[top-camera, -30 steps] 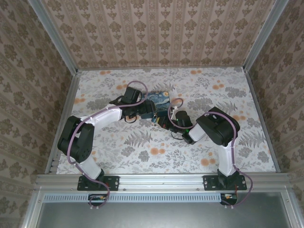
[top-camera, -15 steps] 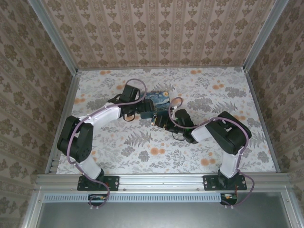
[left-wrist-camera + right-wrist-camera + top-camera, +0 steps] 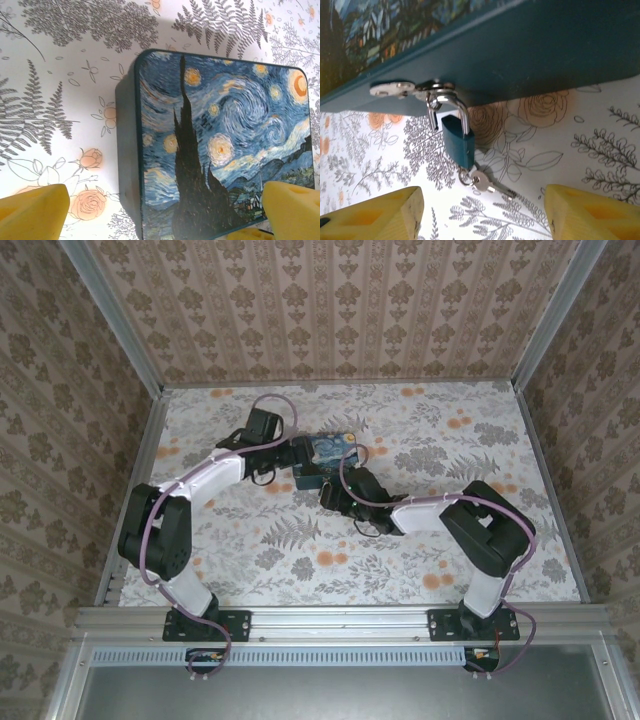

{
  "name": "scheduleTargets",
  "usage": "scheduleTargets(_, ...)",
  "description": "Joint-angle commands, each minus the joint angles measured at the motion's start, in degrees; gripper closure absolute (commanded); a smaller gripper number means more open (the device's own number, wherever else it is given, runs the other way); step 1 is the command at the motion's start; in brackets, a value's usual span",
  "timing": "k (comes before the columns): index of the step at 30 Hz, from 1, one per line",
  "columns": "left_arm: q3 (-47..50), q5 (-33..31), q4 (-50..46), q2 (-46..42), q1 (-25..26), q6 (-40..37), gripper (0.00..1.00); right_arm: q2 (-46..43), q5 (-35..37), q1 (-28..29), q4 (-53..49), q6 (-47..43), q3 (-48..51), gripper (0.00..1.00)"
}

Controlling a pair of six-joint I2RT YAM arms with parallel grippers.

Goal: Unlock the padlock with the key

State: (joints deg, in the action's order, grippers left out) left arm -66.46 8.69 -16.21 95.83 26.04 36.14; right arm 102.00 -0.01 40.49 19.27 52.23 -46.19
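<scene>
Since a second ago my right gripper has barely moved, staying by the near side of the box. The left arm has pulled back toward the box's left end.

The padlock (image 3: 457,141) hangs by its shackle (image 3: 451,102) from the metal hasp (image 3: 395,89) on the box's dark teal side wall, with its blue body tilted down onto the bench (image 3: 570,150). I can't tell whether the shackle is latched. The key (image 3: 490,185) lies flat on the bench just below the padlock's bottom end. A small ring (image 3: 464,178) sits between the two, and I can't tell how it is joined.

The right gripper (image 3: 480,220) is released, its yellow fingers (image 3: 375,215) wide apart. Padlock and key sit ahead of the gap, touching neither finger. From above it sits (image 3: 335,495) against the near edge of the box (image 3: 328,452).

The left gripper (image 3: 162,215) is also released, holding nothing. One yellow finger is over the bench beside the box (image 3: 220,145) and the other is over the painted lid. From above it sits (image 3: 290,455) at the box's left end.
</scene>
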Motion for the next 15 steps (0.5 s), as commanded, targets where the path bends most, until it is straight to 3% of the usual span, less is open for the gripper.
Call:
scheduleTargets(1, -1.6, -0.3, -1.1, 0.2, -1.4, -1.3, 0.0, 2.2, 3.3, 0.8, -4.1, -1.2, -2.7, 0.34)
scheduleTargets(15, -1.3, 0.5, 0.0, 1.5, -1.7, -0.8, 0.0, 7.9, 4.6, 2.7, -10.1, -3.8, -11.1, 0.38)
